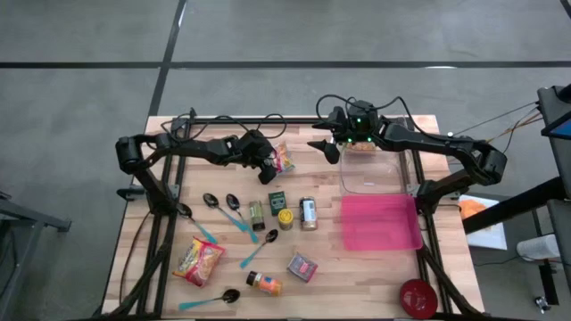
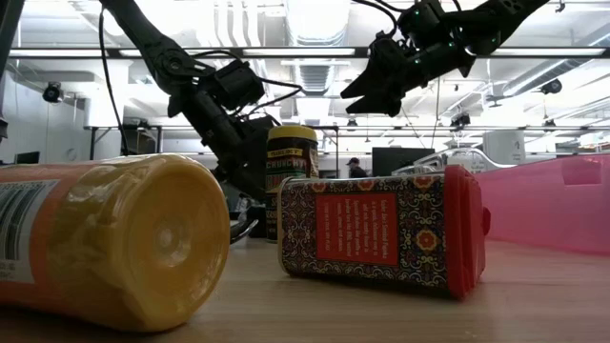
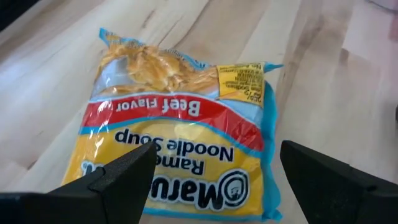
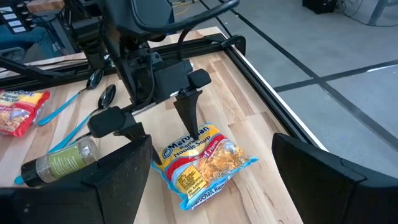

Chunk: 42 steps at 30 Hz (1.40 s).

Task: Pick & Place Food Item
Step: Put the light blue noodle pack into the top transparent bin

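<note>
A ramen noodle soup packet [image 1: 284, 159] [image 3: 180, 130] [image 4: 202, 163] lies flat on the wooden table near its far edge, around the middle. My left gripper [image 1: 266, 168] [image 3: 216, 155] [image 4: 155, 124] slants down over the packet, open, with one finger over the packet's printed face and the other just off its side edge; no contact shows. My right gripper [image 1: 328, 147] [image 2: 376, 90] [image 4: 211, 142] hangs open in the air to the right of the packet, beside a clear container, with nothing between its fingers.
A clear container [image 1: 370, 169] and a pink tray [image 1: 379, 223] stand at the right, with a red bowl [image 1: 417, 297] near the front corner. Spoons [image 1: 223, 209], small jars [image 1: 285, 217], a patterned box [image 1: 302, 266], an orange bottle [image 1: 265, 283] and a second noodle packet [image 1: 198, 260] lie nearer the front.
</note>
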Each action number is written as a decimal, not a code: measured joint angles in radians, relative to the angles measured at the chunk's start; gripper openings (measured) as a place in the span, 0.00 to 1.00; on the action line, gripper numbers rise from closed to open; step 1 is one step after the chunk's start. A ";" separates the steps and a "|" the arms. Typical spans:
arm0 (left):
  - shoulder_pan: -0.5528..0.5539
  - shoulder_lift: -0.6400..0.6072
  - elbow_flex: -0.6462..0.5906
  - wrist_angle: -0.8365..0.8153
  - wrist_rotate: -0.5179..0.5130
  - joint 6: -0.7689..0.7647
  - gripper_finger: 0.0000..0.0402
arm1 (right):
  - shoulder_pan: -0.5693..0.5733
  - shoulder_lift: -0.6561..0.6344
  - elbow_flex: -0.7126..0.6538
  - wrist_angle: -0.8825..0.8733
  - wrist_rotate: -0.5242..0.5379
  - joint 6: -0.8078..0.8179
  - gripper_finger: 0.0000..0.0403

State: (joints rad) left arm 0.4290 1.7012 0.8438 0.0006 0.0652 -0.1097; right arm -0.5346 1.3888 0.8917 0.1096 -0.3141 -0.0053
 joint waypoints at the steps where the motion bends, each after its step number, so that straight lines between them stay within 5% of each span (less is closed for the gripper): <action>1: 0.000 0.000 -0.007 0.012 0.002 0.000 0.86 | 0.000 0.000 0.000 0.000 0.000 -0.001 0.82; 42: 0.004 0.009 -0.216 0.439 -0.028 0.005 0.86 | 0.000 0.000 0.000 0.000 0.000 0.005 0.82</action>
State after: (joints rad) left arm 0.4328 1.7099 0.6281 0.4395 0.0372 -0.1046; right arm -0.5346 1.3888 0.8917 0.1096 -0.3141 -0.0006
